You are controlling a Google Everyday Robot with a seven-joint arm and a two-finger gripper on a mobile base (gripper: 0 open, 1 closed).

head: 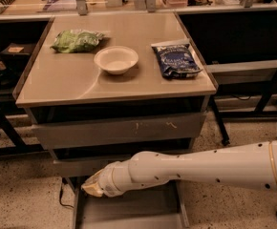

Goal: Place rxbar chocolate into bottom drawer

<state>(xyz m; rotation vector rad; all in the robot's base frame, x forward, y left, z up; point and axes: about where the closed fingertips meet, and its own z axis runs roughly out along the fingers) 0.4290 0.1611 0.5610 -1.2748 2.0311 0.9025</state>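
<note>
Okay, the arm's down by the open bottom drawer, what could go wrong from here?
The gripper hangs at the left rail of the bottom drawer, so anything released there might land on the rail or outside. The arm lies just below the middle drawer front; lifting straight up could knock it. The rxbar chocolate is hidden, so its hold is unconfirmed.

Cabinet top (71,82) with three items on it: bowl (116,59) at centre; left bag (76,40) at 10 o'clock from the bowl; right bag (176,60) at 3 o'clock, near the top's right edge. Beneath the top, three stacked drawers: top drawer (119,130), middle drawer (81,167), and bottom drawer (129,211), which projects toward 6 o'clock. The arm (215,168) enters from 3 o'clock across the bottom drawer. The gripper (91,187) is at the arm's 9 o'clock end, over the drawer's rear left corner.
</note>
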